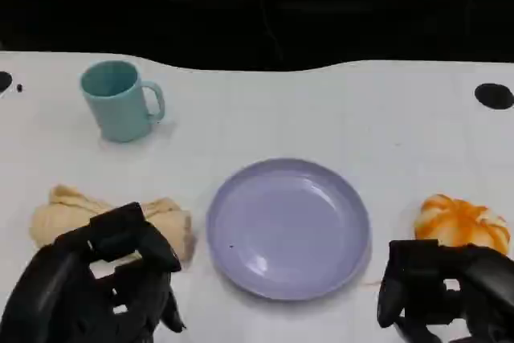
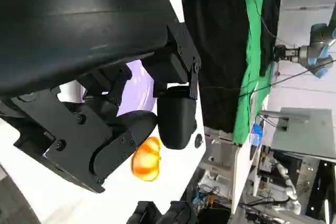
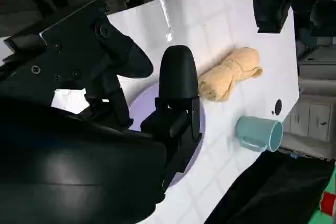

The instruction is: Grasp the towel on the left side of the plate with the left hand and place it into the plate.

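We take the round lavender plastic plate at the middle of the white table as our landmark. The rolled, pale yellow cloth towel lies on the table just left of the plate, close to its rim but not on it, so nothing has been placed yet. Our left robot hand sits on the near side of that towel, its black fingers reaching over the towel's nearer edge; they are nearly closed and we see nothing held in them, though whether the fingertips already touch the cloth we cannot tell. Our right robot hand rests to the right of the plate, near side, its fingers loosely apart and holding nothing. Beyond it, right of the plate, lies an orange-and-white pumpkin-shaped toy, and a teal ceramic mug stands upright well behind and to the left of the plate. We judge the step in hand to be the approach to the grasp. The next move calls for opening the left robot hand, settling it down over the middle of the roll, closing the fingers firmly round the soft cloth, then lifting and carrying it rightward to release over the plate's centre.
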{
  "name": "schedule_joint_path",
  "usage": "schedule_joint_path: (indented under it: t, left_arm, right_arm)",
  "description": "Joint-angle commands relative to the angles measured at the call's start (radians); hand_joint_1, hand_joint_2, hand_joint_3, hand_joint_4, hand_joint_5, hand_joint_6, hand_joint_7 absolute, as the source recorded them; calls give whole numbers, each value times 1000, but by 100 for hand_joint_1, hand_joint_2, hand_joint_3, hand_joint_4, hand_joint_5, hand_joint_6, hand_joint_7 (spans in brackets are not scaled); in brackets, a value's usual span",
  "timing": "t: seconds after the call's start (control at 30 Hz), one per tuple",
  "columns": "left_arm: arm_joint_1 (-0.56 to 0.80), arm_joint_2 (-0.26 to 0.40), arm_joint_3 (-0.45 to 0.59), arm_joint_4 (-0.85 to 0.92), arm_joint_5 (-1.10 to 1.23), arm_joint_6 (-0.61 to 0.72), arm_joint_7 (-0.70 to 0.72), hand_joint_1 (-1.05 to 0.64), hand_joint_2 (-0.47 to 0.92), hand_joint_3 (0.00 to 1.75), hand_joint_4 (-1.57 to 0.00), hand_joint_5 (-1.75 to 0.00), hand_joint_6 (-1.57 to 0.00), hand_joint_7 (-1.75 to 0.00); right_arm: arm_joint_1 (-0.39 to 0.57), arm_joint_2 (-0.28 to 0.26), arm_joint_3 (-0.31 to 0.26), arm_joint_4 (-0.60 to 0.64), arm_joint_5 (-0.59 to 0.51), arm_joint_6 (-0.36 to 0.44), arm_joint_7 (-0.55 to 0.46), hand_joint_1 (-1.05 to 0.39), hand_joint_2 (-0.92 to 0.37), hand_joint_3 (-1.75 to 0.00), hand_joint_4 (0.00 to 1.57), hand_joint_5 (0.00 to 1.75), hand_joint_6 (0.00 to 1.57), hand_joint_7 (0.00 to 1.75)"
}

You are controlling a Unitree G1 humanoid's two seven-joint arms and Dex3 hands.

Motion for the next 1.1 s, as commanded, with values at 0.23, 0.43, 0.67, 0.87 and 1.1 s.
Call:
schedule_joint_path:
  t: [0.23,0.43,0.67,0.87,1.1]
  left_arm:
    - [0,13,4,6,3,-24,-4,-11,47,129,-90,-163,-82,-142]
    - [0,16,4,9,-2,-29,-5,-12,47,128,-89,-163,-82,-143]
    - [-1,15,2,7,-1,-27,-1,-11,47,129,-90,-162,-83,-142]
    - [-1,16,7,6,-4,-21,3,-12,46,129,-89,-162,-83,-143]
    - [-5,-7,13,-1,15,-34,40,-17,55,104,-80,-134,-81,-105]
  right_arm:
    - [-4,-13,0,-3,2,-3,2,-8,-52,-116,74,172,65,147]
    - [-4,-13,0,-2,2,-4,2,-8,-52,-114,74,172,65,147]
    - [-6,-16,-1,-7,1,5,2,-9,-52,-114,74,172,65,147]
    - [-5,-14,1,-4,0,-4,3,-8,-52,-114,74,172,65,147]
    - [-4,-7,2,-6,6,0,0,-7,-52,-116,74,172,66,147]
